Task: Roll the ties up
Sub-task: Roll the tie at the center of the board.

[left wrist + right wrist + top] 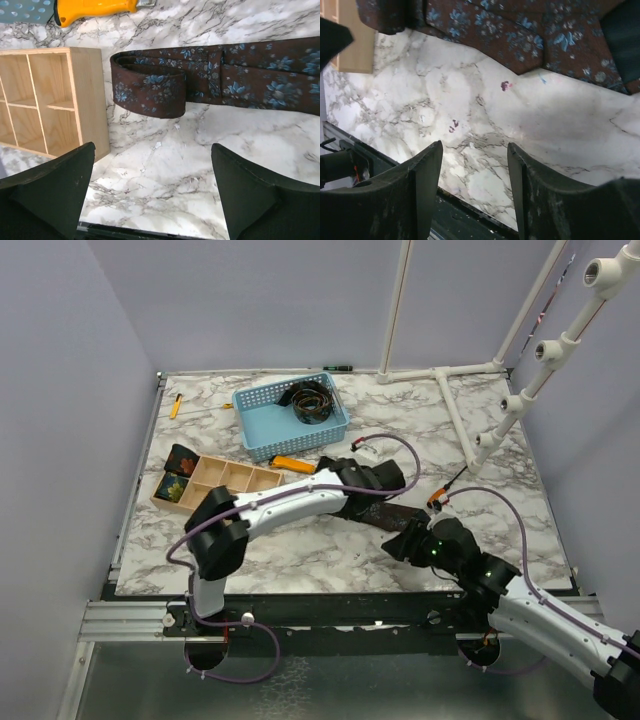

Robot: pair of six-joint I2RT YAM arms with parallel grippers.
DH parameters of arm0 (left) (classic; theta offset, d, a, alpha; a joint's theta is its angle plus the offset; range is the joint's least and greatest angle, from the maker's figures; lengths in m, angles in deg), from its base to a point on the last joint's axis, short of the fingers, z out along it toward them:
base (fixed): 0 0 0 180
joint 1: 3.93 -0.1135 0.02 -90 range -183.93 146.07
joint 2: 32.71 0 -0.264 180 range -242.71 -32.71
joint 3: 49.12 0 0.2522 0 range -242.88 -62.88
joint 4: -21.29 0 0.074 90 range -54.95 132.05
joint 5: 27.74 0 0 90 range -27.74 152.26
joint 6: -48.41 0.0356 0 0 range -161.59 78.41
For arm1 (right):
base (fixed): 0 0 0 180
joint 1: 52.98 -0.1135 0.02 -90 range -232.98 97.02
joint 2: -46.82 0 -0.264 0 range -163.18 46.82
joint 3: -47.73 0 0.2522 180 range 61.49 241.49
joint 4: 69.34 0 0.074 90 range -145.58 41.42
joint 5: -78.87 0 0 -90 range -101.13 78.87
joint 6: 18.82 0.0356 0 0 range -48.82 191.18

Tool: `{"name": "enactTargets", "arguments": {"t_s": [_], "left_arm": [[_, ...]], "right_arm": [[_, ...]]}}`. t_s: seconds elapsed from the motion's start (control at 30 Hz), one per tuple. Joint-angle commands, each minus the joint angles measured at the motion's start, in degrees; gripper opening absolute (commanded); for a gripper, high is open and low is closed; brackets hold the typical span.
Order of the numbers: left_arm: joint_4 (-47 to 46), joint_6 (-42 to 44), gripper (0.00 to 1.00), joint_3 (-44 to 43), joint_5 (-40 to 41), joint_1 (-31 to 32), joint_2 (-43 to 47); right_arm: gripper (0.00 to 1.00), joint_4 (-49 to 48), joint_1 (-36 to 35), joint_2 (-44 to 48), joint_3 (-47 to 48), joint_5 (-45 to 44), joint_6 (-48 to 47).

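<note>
A dark brown tie with blue flowers lies flat on the marble, its left end folded over in a loose loop. It shows in the top view between both grippers and along the top of the right wrist view. My left gripper is open and empty, hovering just in front of the folded end. My right gripper is open and empty beside the tie, near the table's front edge. A rolled tie lies in the blue basket.
A wooden divider box stands to the left and holds rolled ties; its corner is near the tie's fold. An orange-handled tool lies beside the basket. A white pipe frame stands at the back right.
</note>
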Motion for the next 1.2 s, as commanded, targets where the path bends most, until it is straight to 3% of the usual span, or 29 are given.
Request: {"name": "enactTargets", "arguments": {"t_s": [0.0, 0.2, 0.3, 0.4, 0.53, 0.77, 0.97, 1.17], "left_arm": [[-10.66, 3.31, 0.99, 5.91, -7.60, -3.29, 16.12], [-30.66, 8.59, 0.99, 21.85, -24.58, -18.87, 36.41], [-39.39, 8.02, 0.99, 29.41, -31.75, -26.57, 43.89], [-46.64, 9.75, 0.99, 34.99, -40.18, -30.36, 48.21], [-51.89, 13.50, 0.99, 38.98, -50.04, -31.09, 49.81], [-53.33, 14.14, 0.99, 39.63, -53.83, -35.85, 46.21], [-55.86, 11.24, 0.98, 42.93, -52.34, -36.86, 49.98], [-56.21, 9.83, 0.96, 49.44, -52.15, -36.95, 53.39]], "right_arm": [[0.61, 1.88, 0.03, -1.11, 3.99, -0.87, -2.81], [0.72, 0.98, 0.05, -4.57, 8.53, -7.05, -3.43], [0.73, -7.06, 0.07, -1.96, 7.49, -5.61, -4.78], [0.73, -10.08, 0.06, -3.52, 9.51, -0.67, -8.18], [0.73, -8.78, 0.05, -14.73, 15.08, 1.98, -9.73], [0.73, -15.03, 0.12, -29.12, 20.92, 1.87, -8.61], [0.69, -8.39, 0.68, -44.00, 36.28, -3.56, -12.13], [0.60, -10.69, 5.47, -56.21, 45.02, 5.22, -12.16]]}}
